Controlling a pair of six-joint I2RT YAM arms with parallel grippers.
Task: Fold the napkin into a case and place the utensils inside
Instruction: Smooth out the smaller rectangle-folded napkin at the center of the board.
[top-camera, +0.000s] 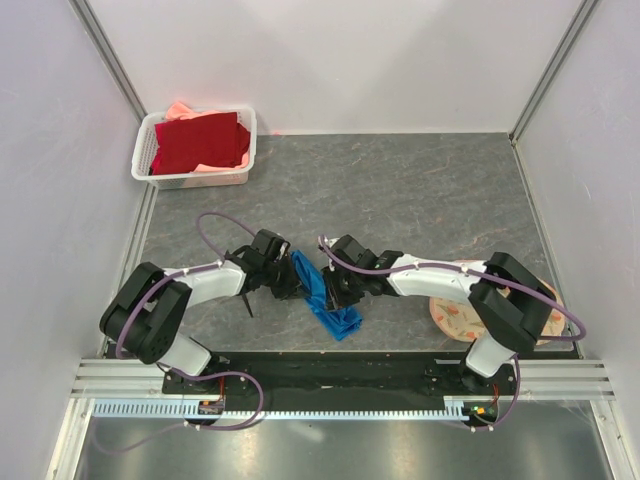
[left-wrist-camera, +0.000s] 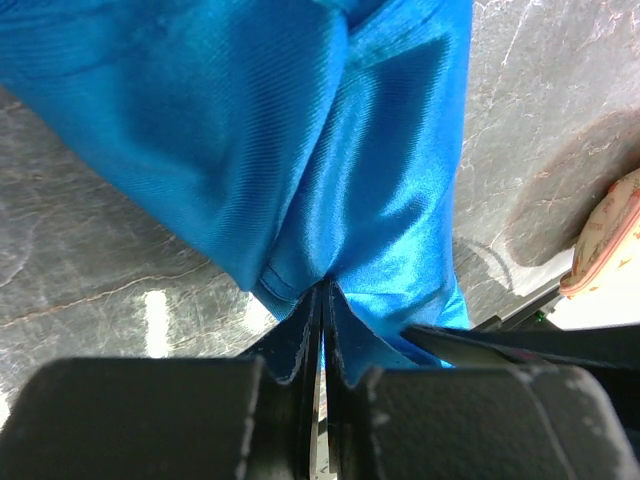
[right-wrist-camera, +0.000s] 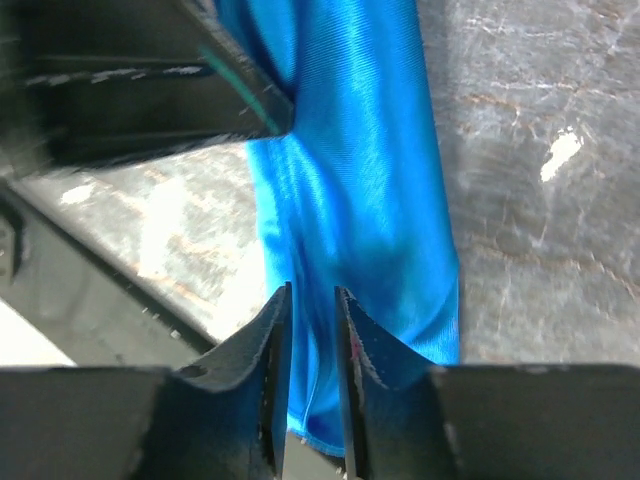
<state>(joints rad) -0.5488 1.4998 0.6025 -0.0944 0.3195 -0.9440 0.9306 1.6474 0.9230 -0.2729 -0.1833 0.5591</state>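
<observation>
Both arms bent inward to the napkin (top-camera: 325, 298), which lay bunched as a narrow blue strip on the table (top-camera: 420, 190) just below the centre of the top view, slanting from upper left to lower right. The left gripper (left-wrist-camera: 320, 300) was closed to a sliver in its wrist view. A fold of the shiny cloth was pinched at its fingertips, and the rest spread up across the frame. The right gripper (right-wrist-camera: 312, 305) stood narrowly parted, with blue showing through the gap. The strip ran up the middle of that frame from between its fingers, and whether they touched it could not be told. A white basket (top-camera: 195, 181) sat in the upper left of the top view holding a red cloth (top-camera: 200, 142). A peach mat (top-camera: 452, 318) lay at lower right, partly under the right arm.
</observation>
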